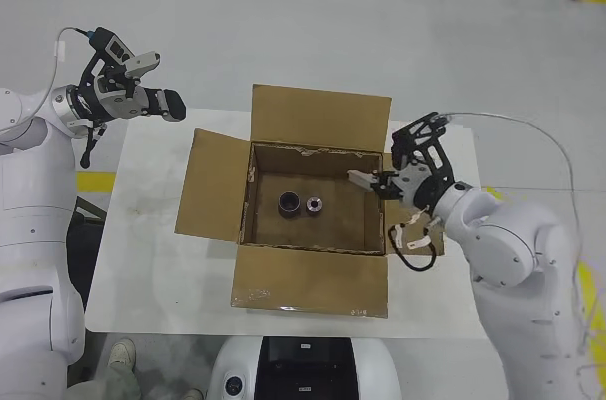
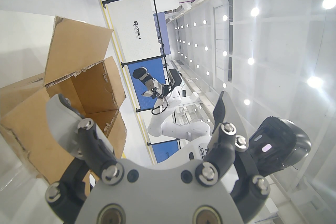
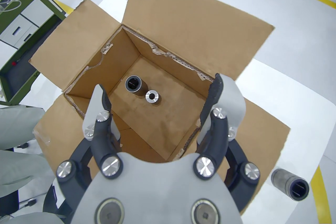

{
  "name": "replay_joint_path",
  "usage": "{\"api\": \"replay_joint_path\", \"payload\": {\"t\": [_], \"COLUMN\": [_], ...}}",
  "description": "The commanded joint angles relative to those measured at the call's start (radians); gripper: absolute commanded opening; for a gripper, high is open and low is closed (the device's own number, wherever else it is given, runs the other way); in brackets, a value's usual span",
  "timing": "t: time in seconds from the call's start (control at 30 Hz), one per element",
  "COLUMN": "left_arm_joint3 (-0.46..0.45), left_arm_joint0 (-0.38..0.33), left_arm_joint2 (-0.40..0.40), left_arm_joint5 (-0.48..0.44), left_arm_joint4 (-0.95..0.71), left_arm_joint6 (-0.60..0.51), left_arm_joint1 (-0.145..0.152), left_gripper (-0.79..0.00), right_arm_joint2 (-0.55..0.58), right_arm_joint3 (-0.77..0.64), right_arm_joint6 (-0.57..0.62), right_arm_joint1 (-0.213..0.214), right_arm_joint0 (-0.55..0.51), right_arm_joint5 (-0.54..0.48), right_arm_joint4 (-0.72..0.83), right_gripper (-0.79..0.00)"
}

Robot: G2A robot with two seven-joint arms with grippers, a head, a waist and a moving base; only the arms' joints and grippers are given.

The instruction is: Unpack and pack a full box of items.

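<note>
The left hand (image 2: 139,103) hangs off the counter's far left corner, fingers spread and empty, probably parked to leave the box free. On the white counter (image 1: 143,260) stands the open brown cardboard box (image 1: 318,148), flaps folded outward so its inside is reachable. On its floor stand a dark metal cylindrical sleeve (image 1: 289,205) and, just beside it, a short silver metal bushing (image 1: 314,206). The right hand (image 3: 157,83) hovers over the box's right wall, tilted down at them, fingers apart and holding nothing. A grey metal cylinder (image 3: 290,184) lies on the counter outside the right flap, so unpacking seems underway.
</note>
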Motion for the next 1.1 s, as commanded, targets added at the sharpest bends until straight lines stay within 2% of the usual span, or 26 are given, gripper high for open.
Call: {"api": "replay_joint_path", "payload": {"t": [0.0,0.2,0.47,0.93,1.0,1.07], "left_arm_joint3": [0.0,0.0,0.0,0.0,0.0,0.0], "left_arm_joint0": [0.0,0.0,0.0,0.0,0.0,0.0], "left_arm_joint2": [0.0,0.0,0.0,0.0,0.0,0.0], "left_arm_joint5": [0.0,0.0,0.0,0.0,0.0,0.0], "left_arm_joint4": [0.0,0.0,0.0,0.0,0.0,0.0], "left_arm_joint6": [0.0,0.0,0.0,0.0,0.0,0.0], "left_arm_joint1": [0.0,0.0,0.0,0.0,0.0,0.0], "left_gripper": [0.0,0.0,0.0,0.0,0.0,0.0], "right_arm_joint2": [0.038,0.128,0.214,0.274,0.277,0.277], "right_arm_joint3": [-0.009,-0.013,0.031,0.093,0.095,0.095], "right_arm_joint6": [-0.013,-0.051,-0.068,-0.128,-0.129,-0.129], "right_arm_joint1": [0.005,0.019,0.033,0.051,0.053,0.054], "right_arm_joint0": [-0.022,-0.079,-0.128,-0.195,-0.198,-0.201], "right_arm_joint5": [-0.005,-0.047,-0.034,-0.023,-0.017,-0.015], "right_arm_joint4": [0.006,0.015,-0.017,-0.101,-0.11,-0.114], "right_gripper": [-0.052,-0.025,-0.025,-0.049,-0.022,-0.034]}}
